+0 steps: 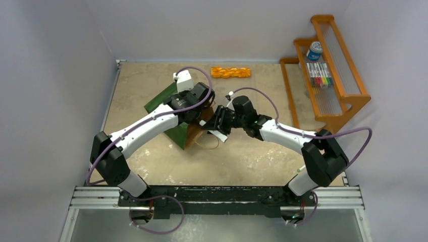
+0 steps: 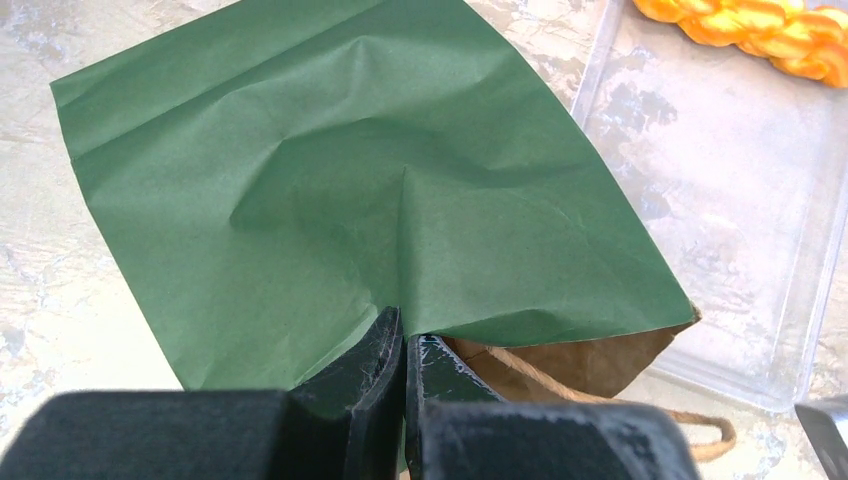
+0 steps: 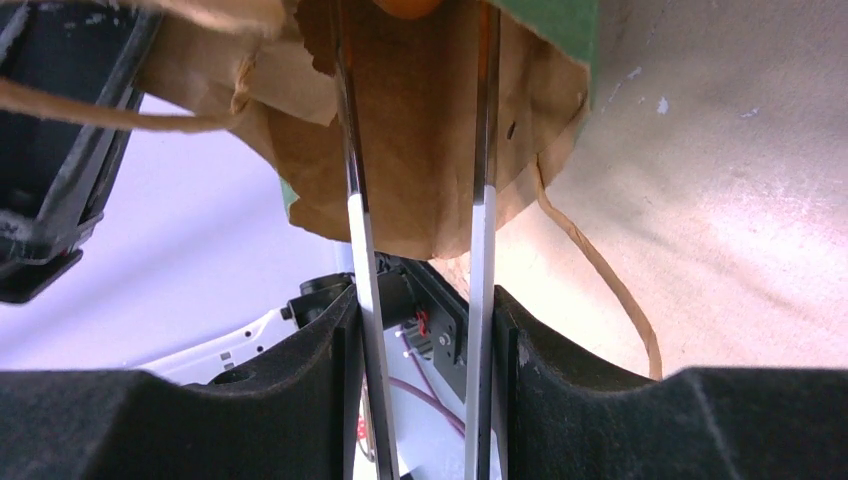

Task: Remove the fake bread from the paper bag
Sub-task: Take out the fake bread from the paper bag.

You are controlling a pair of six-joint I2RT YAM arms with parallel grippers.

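Observation:
The dark green paper bag (image 1: pixel 161 99) lies on its side at mid-table, its brown mouth toward the right arm. My left gripper (image 1: pixel 189 104) is shut on the bag's upper edge; in the left wrist view the jaws (image 2: pixel 403 345) pinch the green paper (image 2: pixel 350 180). My right gripper (image 1: pixel 218 124) is shut on long metal tongs (image 3: pixel 355 230), whose two arms reach into the bag's brown inside (image 3: pixel 420 120). An orange bread piece (image 3: pixel 405 6) shows between the tong tips at the frame's top edge. A braided bread stick (image 1: pixel 230 72) lies at the back, also in the left wrist view (image 2: pixel 760 25).
The braided stick rests in a clear plastic tray (image 2: pixel 720 200) right of the bag. A wooden rack (image 1: pixel 348 101) at the back right holds markers (image 1: pixel 319 73) and a blue-and-white can (image 1: pixel 314 50). A cord handle (image 3: pixel 600 270) trails on the table.

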